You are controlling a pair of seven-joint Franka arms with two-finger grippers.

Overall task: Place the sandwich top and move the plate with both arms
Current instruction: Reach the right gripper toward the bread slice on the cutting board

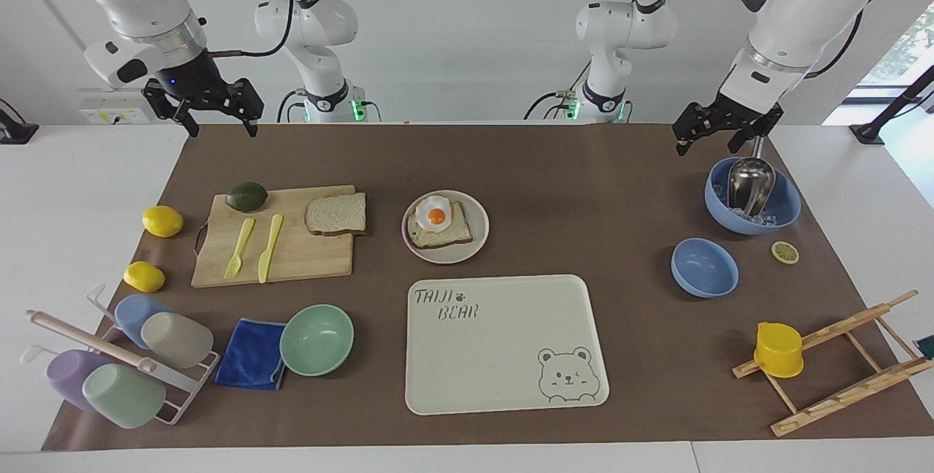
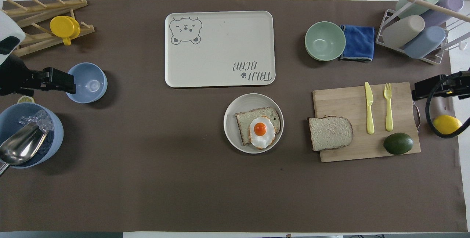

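Both arms (image 1: 795,28) raised, jaws wide apart

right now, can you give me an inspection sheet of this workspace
surface: brown mat over white table.
job's things: sandwich top on cutting board; plate holds bread and fried egg.
clutter: tray, bowls, cups, lemons, avocado, cloth.
grippers: left gripper over small empty bowl, right gripper over the mat's edge, both open, holding nothing.
cables: black, on both arms.
surroundings: white wall.

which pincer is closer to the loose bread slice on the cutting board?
Right. The right pincer hangs open near the bread slice's board; the left pincer hangs open over the small empty bowl.
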